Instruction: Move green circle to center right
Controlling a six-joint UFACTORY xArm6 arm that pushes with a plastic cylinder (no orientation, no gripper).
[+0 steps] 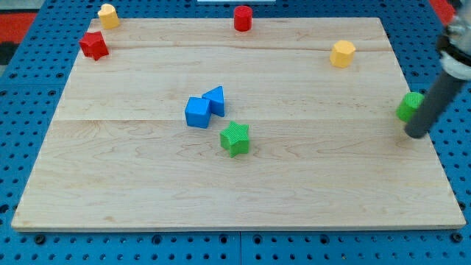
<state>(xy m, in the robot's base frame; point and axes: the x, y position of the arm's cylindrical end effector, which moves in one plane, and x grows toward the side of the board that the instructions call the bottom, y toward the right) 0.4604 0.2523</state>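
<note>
Eight blocks dotted the wooden board (147, 184). From the one camera, the green circle (409, 106) stood at the view's right edge, about mid-height, with my tip (416, 134) just in front of it. No pincer existed to open or close, only a rod. That circle looked light, rigid and slippery; pushing squarely through its middle seemed wisest.

The dark rod (434, 96) stands in front of the green circle (408, 107), so only the circle's left part shows. The top of the rod looks blurry and runs off the view's right edge. My tip (416, 133) touches the tabletop (294, 177) just below the green circle.
</note>
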